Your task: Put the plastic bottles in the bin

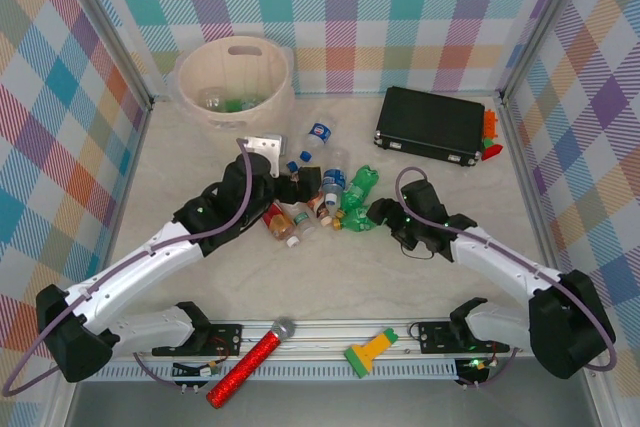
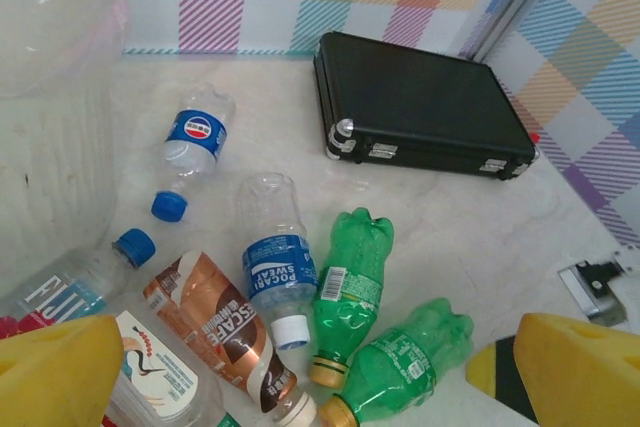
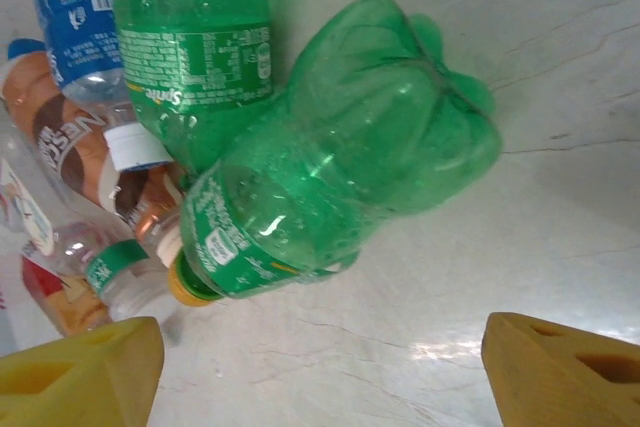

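1. Table: pale marble-look top, glossy, with a glare patch under my right wrist. Plaid panels stand on three sides, with aluminium posts at the corners.
2. The bin sits at the far left corner with a few bottles already inside. The rest of the plastic bottles lie in a heap mid-table, between my two arms.
3. Right end effector: fingers spread, nothing between them. It's low over the table, just short of a crumpled green bottle lying on its side, cap end toward the heap.
4. Left end effector: spread wide and holding nothing, above the left side of the heap and over the brown-labelled bottle.
5. Step in hand, as I read it: a right-side pick of that crumpled green bottle.
6. To do it well:
   - Advance until the label band, not the lobed base, sits between the pads.
   - Close across the short axis.
   - The plastic is thin and will dent, so squeeze only enough to stop slip.
7. A second green bottle touches it. Lift straight up before swinging, or it will likely drag along.
8. The bin is well apart from this bottle, on the left arm's side. Carry high to avoid crossing that arm.
9. Leave alone: black case at far right, red glitter microphone and green-and-yellow flashlight tool at the near rail.
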Controlling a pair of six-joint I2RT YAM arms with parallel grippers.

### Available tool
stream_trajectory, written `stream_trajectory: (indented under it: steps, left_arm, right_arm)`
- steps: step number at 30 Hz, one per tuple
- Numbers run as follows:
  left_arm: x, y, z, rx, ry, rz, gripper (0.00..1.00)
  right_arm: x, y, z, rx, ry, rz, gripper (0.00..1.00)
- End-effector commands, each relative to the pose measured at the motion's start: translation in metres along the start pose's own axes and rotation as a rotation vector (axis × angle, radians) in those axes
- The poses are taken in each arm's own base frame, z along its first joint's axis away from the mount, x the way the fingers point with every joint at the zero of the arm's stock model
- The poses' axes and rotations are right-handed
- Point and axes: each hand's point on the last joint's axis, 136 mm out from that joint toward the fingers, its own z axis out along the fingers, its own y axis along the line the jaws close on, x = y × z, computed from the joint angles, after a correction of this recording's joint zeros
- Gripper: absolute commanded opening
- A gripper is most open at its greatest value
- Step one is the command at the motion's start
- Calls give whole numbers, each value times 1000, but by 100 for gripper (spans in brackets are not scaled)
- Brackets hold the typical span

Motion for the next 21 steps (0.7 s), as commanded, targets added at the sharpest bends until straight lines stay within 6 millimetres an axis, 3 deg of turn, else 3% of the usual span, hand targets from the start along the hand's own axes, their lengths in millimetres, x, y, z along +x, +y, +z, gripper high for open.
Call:
stream_trajectory:
  steps: [1,11,21]
  left_arm:
    - [1,-5,-5,6,-3,6,100]
    - [7,-8,-11,15,6,27,100]
    - [11,-4,-14,-4,29,45,100]
  right_arm:
    - [-6,11,8,-57,7,106,80]
    - [-19,4,44,-33,25,222,79]
    - [-35,1,66,-23,29,271,81]
